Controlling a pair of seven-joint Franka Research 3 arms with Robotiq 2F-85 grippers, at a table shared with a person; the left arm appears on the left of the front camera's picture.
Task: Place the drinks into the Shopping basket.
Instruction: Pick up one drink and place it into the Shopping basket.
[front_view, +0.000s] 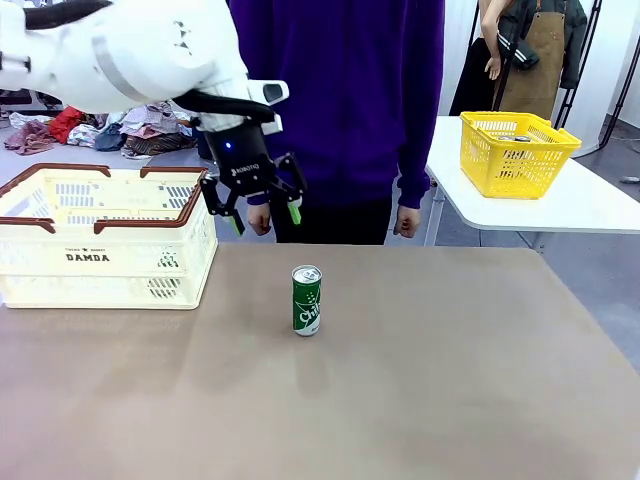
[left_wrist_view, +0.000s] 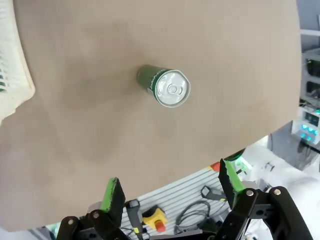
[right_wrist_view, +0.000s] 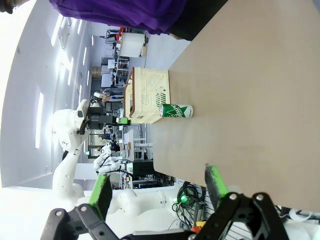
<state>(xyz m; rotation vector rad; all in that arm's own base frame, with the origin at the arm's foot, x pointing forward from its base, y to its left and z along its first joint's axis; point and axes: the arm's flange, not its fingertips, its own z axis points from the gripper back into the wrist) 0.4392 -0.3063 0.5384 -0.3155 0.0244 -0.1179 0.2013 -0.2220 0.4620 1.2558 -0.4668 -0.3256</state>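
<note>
Left gripper (front_view: 266, 218) hangs empty with jaws spread wide, beside the Shopping basket (front_view: 120, 262) and higher than the upright green can (front_view: 307, 300) on the table (front_view: 450, 380); its wrist view looks down on the can's silver top, and the front view shows its white lettering

One green cylindrical drink can with silver ends (front_view: 306, 300), one cream perforated plastic basket with brown rim (front_view: 130, 250), one yellow mesh basket (front_view: 515, 162).
</note>
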